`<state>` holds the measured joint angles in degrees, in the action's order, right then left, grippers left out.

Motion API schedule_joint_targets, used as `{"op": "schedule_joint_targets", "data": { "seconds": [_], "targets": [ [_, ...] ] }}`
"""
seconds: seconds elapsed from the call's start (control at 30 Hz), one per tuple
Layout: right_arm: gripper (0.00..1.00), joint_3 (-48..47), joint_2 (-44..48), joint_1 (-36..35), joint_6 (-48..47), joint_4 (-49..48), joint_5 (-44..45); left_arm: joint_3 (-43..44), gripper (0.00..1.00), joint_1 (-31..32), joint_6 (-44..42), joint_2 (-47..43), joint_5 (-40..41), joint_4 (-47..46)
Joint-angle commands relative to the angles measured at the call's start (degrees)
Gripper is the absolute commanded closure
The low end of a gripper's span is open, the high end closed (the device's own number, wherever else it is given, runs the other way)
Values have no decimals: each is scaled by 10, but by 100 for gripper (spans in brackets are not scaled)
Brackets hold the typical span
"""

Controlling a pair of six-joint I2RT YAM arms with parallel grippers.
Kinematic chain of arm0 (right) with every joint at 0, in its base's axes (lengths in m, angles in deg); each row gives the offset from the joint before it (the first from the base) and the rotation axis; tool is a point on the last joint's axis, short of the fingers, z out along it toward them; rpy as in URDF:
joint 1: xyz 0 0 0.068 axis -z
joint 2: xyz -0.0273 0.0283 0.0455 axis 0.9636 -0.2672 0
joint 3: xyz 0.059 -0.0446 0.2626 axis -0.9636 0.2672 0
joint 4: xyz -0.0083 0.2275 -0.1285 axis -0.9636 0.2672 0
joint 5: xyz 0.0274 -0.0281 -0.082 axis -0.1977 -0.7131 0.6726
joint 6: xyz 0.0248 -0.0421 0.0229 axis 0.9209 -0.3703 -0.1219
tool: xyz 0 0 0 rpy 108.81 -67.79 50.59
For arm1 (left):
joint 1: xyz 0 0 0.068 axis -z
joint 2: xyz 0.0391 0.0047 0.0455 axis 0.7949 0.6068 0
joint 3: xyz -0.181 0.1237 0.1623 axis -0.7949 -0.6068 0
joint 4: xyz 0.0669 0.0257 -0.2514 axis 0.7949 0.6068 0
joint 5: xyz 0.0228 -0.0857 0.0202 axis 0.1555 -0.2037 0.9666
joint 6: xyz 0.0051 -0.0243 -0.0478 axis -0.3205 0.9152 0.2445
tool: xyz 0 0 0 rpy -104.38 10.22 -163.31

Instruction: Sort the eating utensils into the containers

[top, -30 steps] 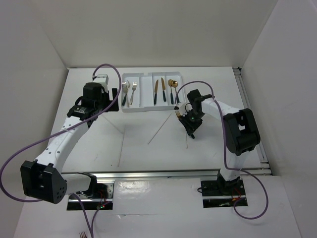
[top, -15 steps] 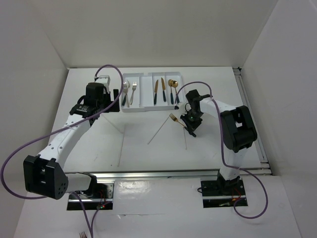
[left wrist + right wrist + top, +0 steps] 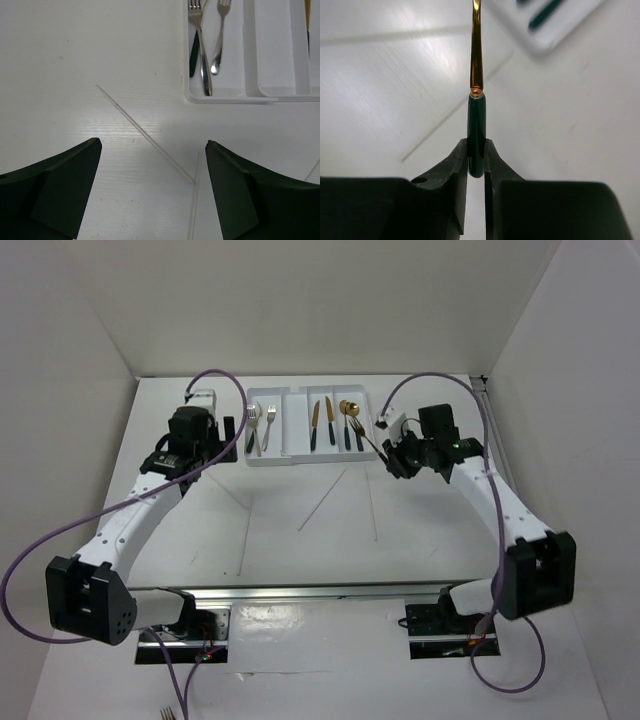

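1. Top external view: the right gripper [image 3: 392,454] is just beside the right end of the white tray [image 3: 297,430].
2. Its jaws are pinched tight on a gold utensil [image 3: 476,75] with a dark green handle. The right wrist view shows both fingers squeezing the end of the handle. The gold part sticks straight out from the gripper. Its tip is cut off by the picture edge, but the top external view shows that it is a fork.
3. The left gripper [image 3: 153,145] is wide open and holds nothing. It hangs over the table, near the left end of the tray.
4. Some forks [image 3: 201,45] lie in the tray's left slot. Two knives [image 3: 321,424] and two gold spoons [image 3: 347,420] lie in slots on the right side.
5. Thin pale lines [image 3: 322,502] lie on the table in front of the tray. One of them lies right below the left gripper.
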<state>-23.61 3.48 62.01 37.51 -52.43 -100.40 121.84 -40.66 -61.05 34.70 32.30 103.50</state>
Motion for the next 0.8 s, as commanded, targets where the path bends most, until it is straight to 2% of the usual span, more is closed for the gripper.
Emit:
{"op": "schedule_joint_targets", "data": {
  "seconds": [0.0,0.1,0.13,0.3,0.53,0.57,0.77],
  "targets": [
    [100,9,60,-45,-13,-121,-103,21,0,-4,5,-16,75,-31],
    [100,-44,-6,-97,53,-184,-109,59,0,-9,21,-3,96,8],
    [100,-83,-28,-107,110,-213,-109,78,0,-23,33,4,96,19],
    [100,-224,-170,-156,258,-258,-101,105,0,-51,52,4,85,60],
    [100,-476,-412,-172,486,-196,-121,105,0,-84,40,-13,71,67],
    [100,-541,-437,-172,534,-182,-121,100,0,-89,35,-18,71,72],
    [100,-675,-572,-172,653,-160,-159,100,0,-107,23,-23,59,90]
  ]
}}
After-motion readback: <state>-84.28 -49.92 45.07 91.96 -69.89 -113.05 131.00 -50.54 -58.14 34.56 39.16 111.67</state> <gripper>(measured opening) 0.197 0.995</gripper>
